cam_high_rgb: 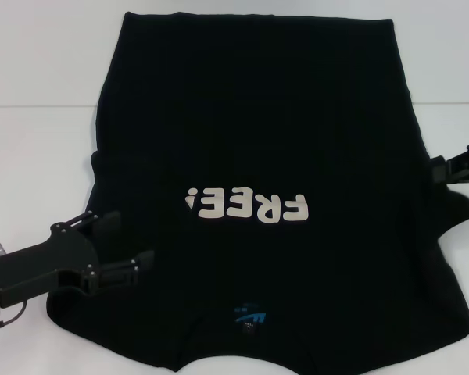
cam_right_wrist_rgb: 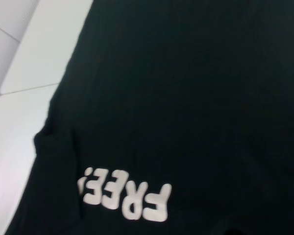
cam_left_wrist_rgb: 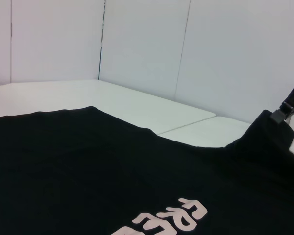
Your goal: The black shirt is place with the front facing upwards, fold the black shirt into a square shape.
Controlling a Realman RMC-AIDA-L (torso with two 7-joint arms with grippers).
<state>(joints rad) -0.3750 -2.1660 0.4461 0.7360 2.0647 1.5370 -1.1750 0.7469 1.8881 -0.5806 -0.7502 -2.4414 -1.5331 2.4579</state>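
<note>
The black shirt [cam_high_rgb: 250, 125] lies spread on the white table [cam_high_rgb: 39, 156], front up, with the white letters "FREE!" [cam_high_rgb: 246, 207] across its middle and a small blue neck label [cam_high_rgb: 248, 316] near the front edge. My left gripper [cam_high_rgb: 123, 244] hovers over the shirt's left sleeve area with its fingers open and nothing between them. At the shirt's right edge, my right gripper [cam_high_rgb: 442, 168] is shut on the cloth. The left wrist view shows that gripper [cam_left_wrist_rgb: 284, 111] holding the shirt [cam_left_wrist_rgb: 88, 161] pulled up into a small peak. The right wrist view shows the shirt [cam_right_wrist_rgb: 196, 98] and the letters [cam_right_wrist_rgb: 125, 193].
A seam [cam_high_rgb: 31, 103] runs across the white table behind the shirt's middle. White wall panels [cam_left_wrist_rgb: 147, 44] stand beyond the table's far edge. Bare table shows on both sides of the shirt.
</note>
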